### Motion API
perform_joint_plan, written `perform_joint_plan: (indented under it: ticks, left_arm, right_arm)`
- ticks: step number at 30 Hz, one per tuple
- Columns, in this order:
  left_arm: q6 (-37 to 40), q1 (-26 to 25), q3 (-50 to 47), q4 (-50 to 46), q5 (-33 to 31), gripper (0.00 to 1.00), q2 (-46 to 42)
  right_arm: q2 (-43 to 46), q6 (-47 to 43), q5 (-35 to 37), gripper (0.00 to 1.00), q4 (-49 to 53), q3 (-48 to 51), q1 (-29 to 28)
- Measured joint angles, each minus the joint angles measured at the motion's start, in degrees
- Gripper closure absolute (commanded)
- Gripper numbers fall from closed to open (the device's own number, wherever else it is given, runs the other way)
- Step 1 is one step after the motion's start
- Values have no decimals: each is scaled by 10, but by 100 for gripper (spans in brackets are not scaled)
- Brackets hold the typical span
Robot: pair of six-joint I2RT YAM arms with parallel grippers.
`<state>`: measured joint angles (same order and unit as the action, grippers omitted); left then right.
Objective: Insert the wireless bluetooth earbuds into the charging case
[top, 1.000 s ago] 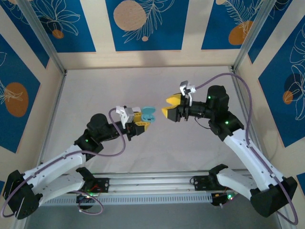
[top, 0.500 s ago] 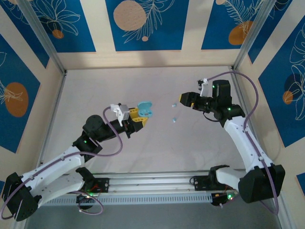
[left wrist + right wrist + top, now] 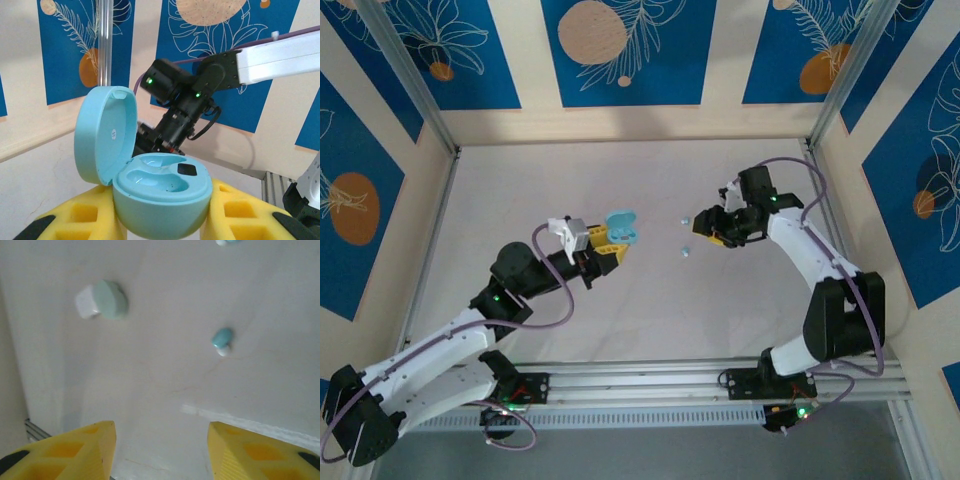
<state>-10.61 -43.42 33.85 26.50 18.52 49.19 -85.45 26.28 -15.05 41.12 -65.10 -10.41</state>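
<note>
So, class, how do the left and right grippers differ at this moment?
The left gripper is shut on the open teal case; the right gripper has its fingers apart, holding nothing. The left gripper points roughly level across the table; the right gripper points down at it, with earbuds lying ahead. Both have yellow fingers.

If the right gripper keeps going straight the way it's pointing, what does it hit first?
Most likely the bare table. The right gripper is aimed at the gap between the earbuds and a larger pale object, with the teal earbuds to one side of its line and the pale object to the other. Depth is unclear.
</note>
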Motion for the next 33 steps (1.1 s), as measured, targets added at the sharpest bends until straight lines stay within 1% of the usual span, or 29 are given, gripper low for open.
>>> perform_joint_plan:
  ticks: [4,14,16,18,19,23,31,33]
  left_arm:
    - [0,0,0,-12,-7,78,-9]
    - [0,0,0,-28,-15,78,-17]
    - [0,0,0,-34,-17,78,-22]
    - [1,0,0,-37,-20,78,-27]
    - [1,0,0,-39,-21,78,-30]
    - [1,0,0,-47,-24,78,-37]
    - [1,0,0,-51,-29,77,-38]
    - [1,0,0,-51,-32,77,-38]
  right_arm:
    - [-52,-20,33,51,26,-18,-23]
    - [-192,-47,124,52,61,-115,-76]
    - [-214,-49,137,53,64,-130,-80]
    - [-233,-49,148,57,67,-142,-80]
    - [-243,-48,152,60,68,-149,-80]
    - [-269,-37,159,63,67,-159,-80]
    - [-289,-21,159,65,65,-162,-80]
    - [-292,-19,157,67,65,-163,-80]
